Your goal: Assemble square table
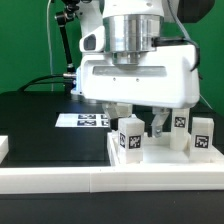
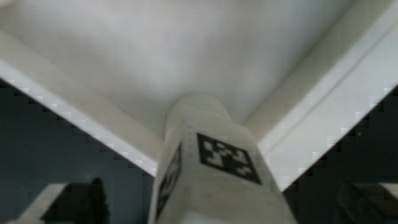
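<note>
The white square tabletop [image 1: 165, 160] lies flat at the exterior view's right, and the wrist view shows one of its corners [image 2: 196, 60]. Three white tagged legs stand upright on it: one [image 1: 130, 138] under my hand, two more [image 1: 180, 130] [image 1: 202, 134] further to the right. My gripper [image 1: 140, 122] hangs straight down over the first leg and is open. In the wrist view that leg [image 2: 217, 165] stands between the dark fingers [image 2: 80, 203], with a gap on each side. Nothing is held.
The marker board [image 1: 85, 120] lies on the black table behind the tabletop, towards the exterior view's left. A long low white border wall [image 1: 60, 182] runs along the front edge. A small white piece [image 1: 3, 148] shows at the far left.
</note>
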### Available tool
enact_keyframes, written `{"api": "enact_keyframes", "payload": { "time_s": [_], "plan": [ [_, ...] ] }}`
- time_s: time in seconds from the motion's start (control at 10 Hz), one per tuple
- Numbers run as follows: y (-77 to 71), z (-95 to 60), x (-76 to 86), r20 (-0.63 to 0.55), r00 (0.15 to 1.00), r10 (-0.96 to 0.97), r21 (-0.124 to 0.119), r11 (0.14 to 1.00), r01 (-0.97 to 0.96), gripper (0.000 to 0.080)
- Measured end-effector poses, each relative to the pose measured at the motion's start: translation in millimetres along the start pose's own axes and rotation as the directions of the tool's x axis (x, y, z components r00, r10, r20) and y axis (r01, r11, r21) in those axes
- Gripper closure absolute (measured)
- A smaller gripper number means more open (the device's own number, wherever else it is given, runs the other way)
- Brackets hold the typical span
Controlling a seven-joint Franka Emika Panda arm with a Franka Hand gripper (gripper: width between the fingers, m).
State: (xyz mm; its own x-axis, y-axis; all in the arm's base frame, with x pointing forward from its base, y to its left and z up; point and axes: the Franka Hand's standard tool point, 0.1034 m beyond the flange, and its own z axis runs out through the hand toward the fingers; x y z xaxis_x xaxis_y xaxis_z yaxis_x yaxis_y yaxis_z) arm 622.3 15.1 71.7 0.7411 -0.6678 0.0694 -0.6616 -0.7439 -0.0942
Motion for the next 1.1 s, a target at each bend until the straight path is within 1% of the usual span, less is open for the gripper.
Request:
{"api": "enact_keyframes", "payload": {
  "time_s": [0.2, 0.5, 0.7, 1.1],
  "plan": [
    [0.8, 0.9, 0.3, -0.007, 0.977, -0.214, 0.002, 0.977, 0.214, 0.015],
    [-1.3, -0.3, -0.4, -0.009, 0.908, -0.418, 0.001, 0.908, 0.418, 0.015],
    [-3.0, -1.8, -0.4, -0.011, 0.854, -0.521, -0.01, 0.854, 0.521, 0.015],
    [-0.2, -2.0, 2.3, -0.005, 0.685, -0.729, -0.027, 0.684, 0.729, 0.015]
  ]
}}
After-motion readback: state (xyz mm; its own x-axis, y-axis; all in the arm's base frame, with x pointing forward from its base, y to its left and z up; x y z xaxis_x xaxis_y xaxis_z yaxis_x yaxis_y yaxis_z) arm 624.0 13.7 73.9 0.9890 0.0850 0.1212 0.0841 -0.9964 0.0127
